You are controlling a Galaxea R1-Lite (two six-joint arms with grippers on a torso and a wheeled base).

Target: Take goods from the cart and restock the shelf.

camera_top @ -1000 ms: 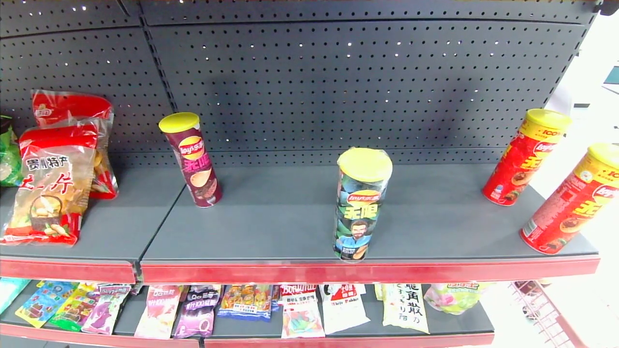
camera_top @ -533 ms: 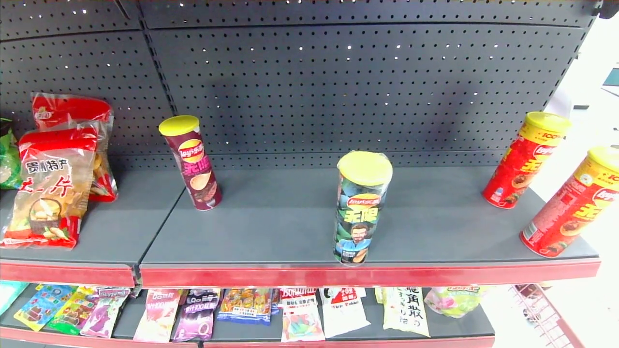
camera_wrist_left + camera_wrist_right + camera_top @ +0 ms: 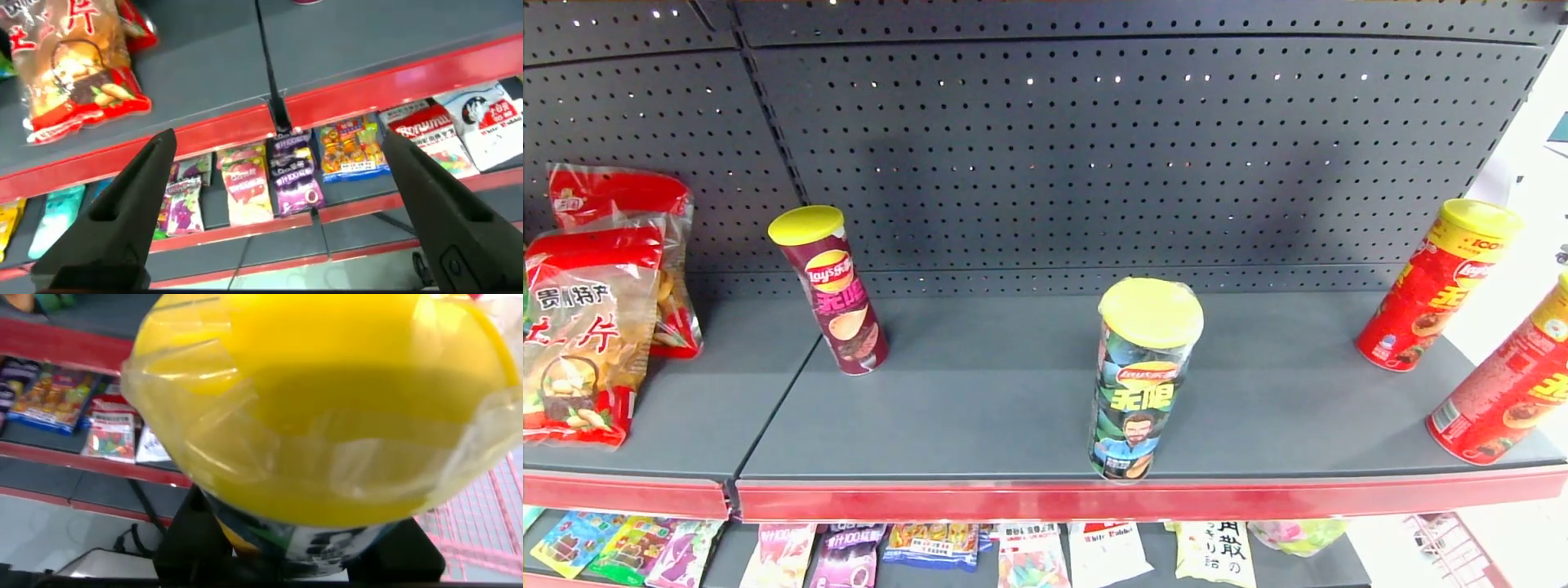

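- Dark pegboard is backing the grey shelf (image 3: 980,408), which is carrying a maroon chip can (image 3: 829,290), a green chip can (image 3: 1145,380), two red chip cans (image 3: 1437,286) and snack bags (image 3: 584,327).
- Right claw (image 3: 294,551) is gripping a yellow-lidded chip can (image 3: 319,400); left claw (image 3: 278,139) is gaping wide before the lower shelf (image 3: 368,192) of packets.
- Placing looks to be in hand; next, the can is needing a bare spot, set upright.

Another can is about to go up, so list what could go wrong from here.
1. The green can stands right at the front edge of the shelf; a bump while placing could knock it off.
2. The right hand holds a yellow-lidded can wrapped in loose film; the grip might slip.
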